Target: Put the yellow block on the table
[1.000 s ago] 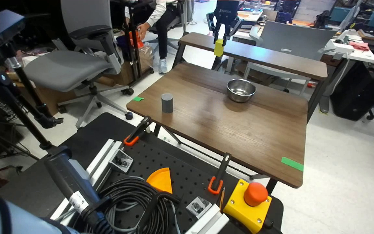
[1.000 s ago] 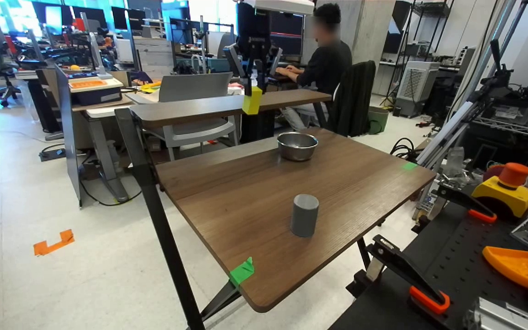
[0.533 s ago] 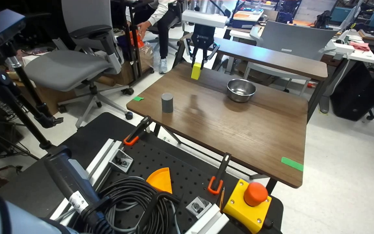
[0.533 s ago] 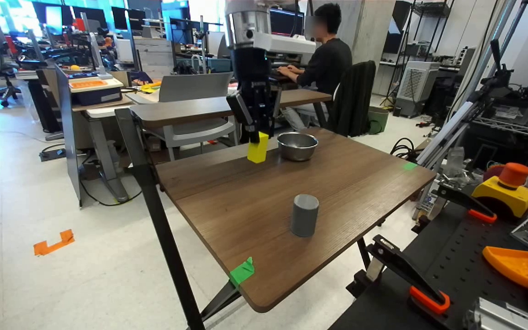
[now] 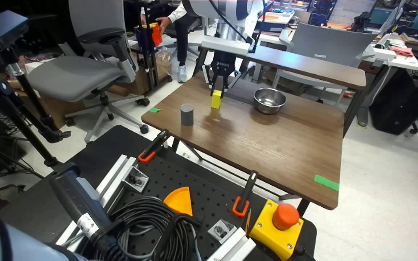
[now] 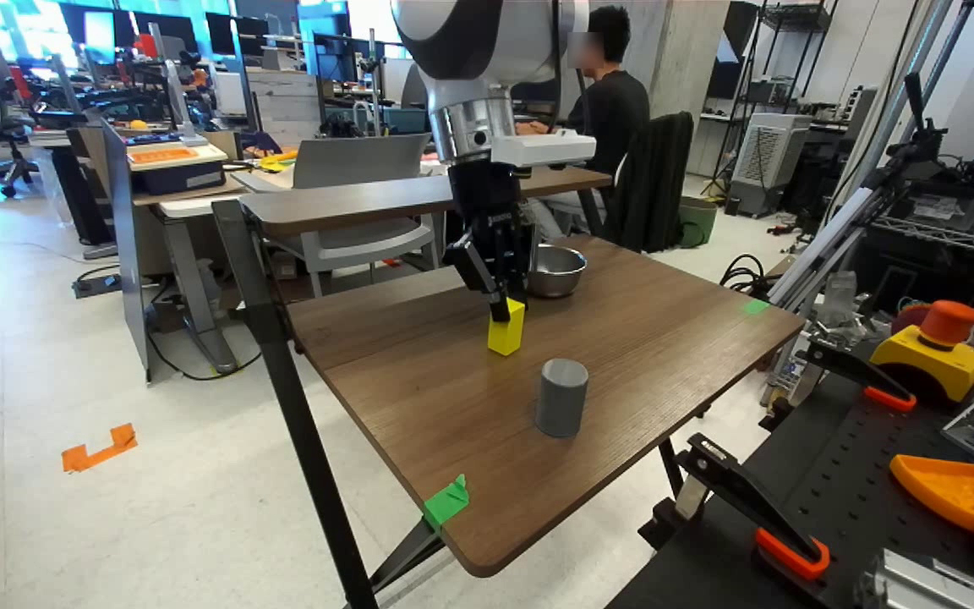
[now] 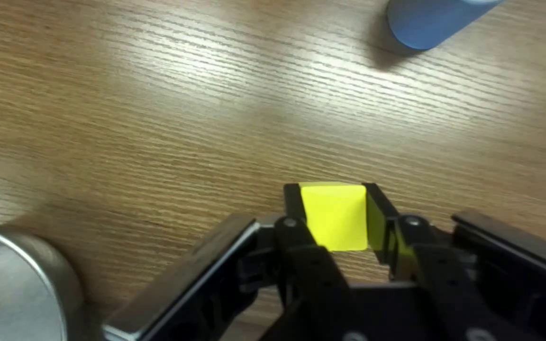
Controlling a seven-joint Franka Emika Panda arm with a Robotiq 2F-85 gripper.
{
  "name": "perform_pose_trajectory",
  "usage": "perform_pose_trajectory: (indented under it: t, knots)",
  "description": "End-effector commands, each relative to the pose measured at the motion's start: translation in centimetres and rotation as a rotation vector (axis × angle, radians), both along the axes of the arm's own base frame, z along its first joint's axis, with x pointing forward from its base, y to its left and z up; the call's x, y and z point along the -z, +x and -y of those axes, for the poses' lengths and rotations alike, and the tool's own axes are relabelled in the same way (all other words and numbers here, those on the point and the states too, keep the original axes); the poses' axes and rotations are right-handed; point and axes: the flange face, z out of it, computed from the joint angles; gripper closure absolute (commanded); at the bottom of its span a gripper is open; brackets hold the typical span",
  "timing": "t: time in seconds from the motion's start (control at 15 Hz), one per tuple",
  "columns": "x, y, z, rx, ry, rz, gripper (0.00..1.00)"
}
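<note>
A wheeled grey chair (image 5: 76,77) stands on pale floor (image 5: 386,203).

White lettering (image 5: 223,64) is spelling "ROBOTIQ" on the gripper (image 5: 217,95), far centre, while a white label (image 5: 87,224) on a dark handle (image 5: 73,198), near left, is bearing marks too small to read.

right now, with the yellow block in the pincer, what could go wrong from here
If the pincer lets go too soon, the yellow block might still topple, though its base seems to rest on the table. Drifting toward the grey cylinder, which stands upright nearby, could knock it over. Swinging the opposite way may bump the metal bowl, which sits on the block's other side.
</note>
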Motion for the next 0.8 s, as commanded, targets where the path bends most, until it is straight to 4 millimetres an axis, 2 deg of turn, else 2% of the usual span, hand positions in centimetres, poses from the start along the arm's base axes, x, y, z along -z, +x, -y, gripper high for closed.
perform_pose_trajectory:
  t: [0.0, 0.13, 0.33, 0.4, 0.47, 0.6, 0.73]
  knots:
    - [0.4, -0.3, 0.1, -0.013, -0.016, 0.005, 0.39]
    - [-0.4, -0.9, 0.1, -0.017, 0.003, -0.008, 0.26]
    - [-2.5, -2.2, 0.5, -0.032, 0.030, -0.008, 0.05]
    - [-0.4, -0.7, 0.0, -0.012, 0.004, -0.013, 0.00]
    - [-0.8, -0.8, 0.1, -0.012, 0.004, -0.011, 0.15]
    - [-0.7, -0.8, 0.0, -0.012, 0.004, -0.013, 0.00]
    - [-0.4, -0.9, 0.1, -0.012, 0.003, -0.017, 0.00]
